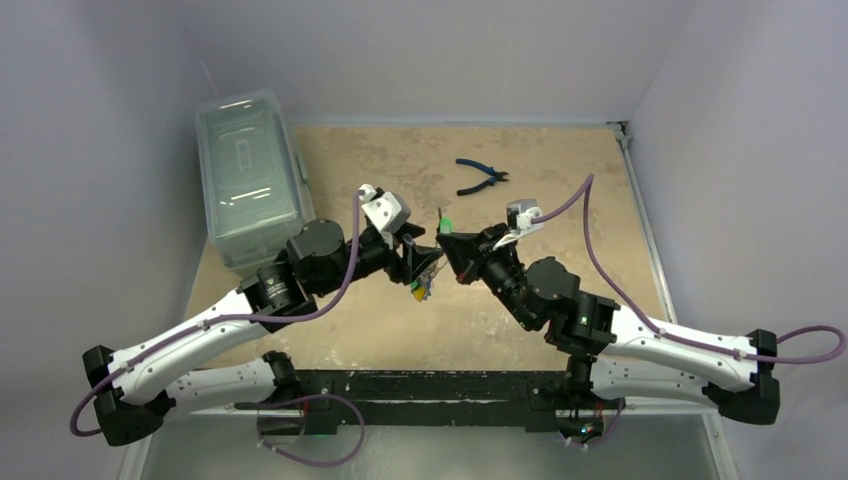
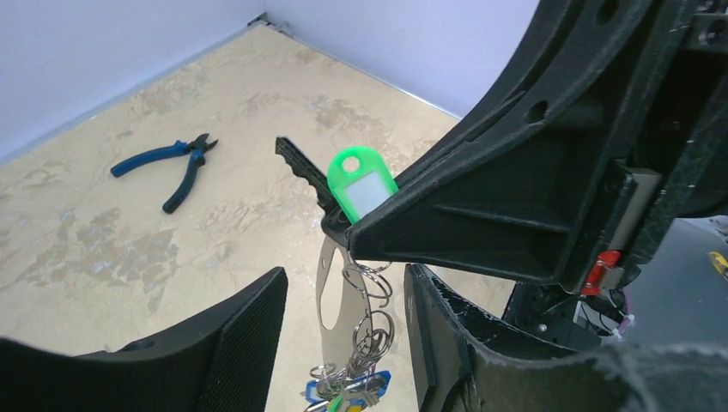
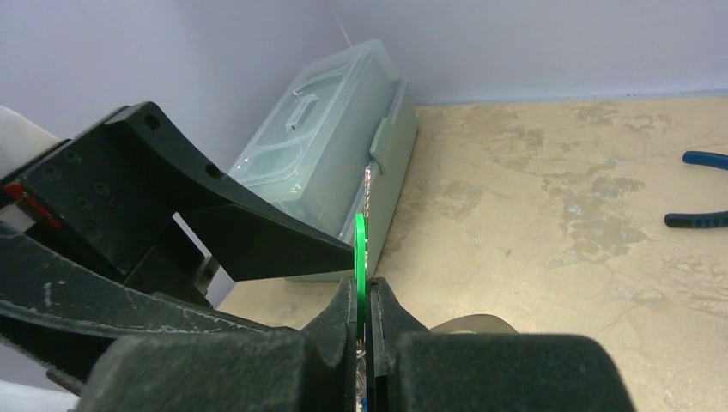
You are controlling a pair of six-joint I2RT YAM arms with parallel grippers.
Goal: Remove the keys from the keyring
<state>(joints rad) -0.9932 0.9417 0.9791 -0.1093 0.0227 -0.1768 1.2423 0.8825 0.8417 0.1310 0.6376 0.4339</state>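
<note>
Your right gripper (image 3: 363,292) has its fingers pressed together on the green tag (image 3: 360,249), which shows edge-on in the right wrist view, standing up out of the tips. In the left wrist view the tag is face-on, and just beside it a black key (image 2: 300,167) has its blade pointing up and away. Both run down into the right gripper's tip.

Under that tip hangs the keyring (image 2: 330,292), a pale oval loop. Small wire rings (image 2: 371,283) are chained just beside it. The rest of the keys (image 2: 348,396) are bunched at the bottom, with blue and green heads showing.

Your left gripper (image 2: 343,296) has its fingers (image 2: 240,343) spread, one on each side of the keyring. You cannot tell whether either pad touches the loop.

Positions, taken from the box (image 1: 248,180) in the top view:
- The two grippers meet tip to tip to the right of the box's near right corner, raised above the table (image 1: 560,160), and the keys dangle beneath them.
- The pliers (image 1: 481,177) lie flat on the table further right of the box, well apart from it and beyond the grippers.
- The box has its lid on
</note>
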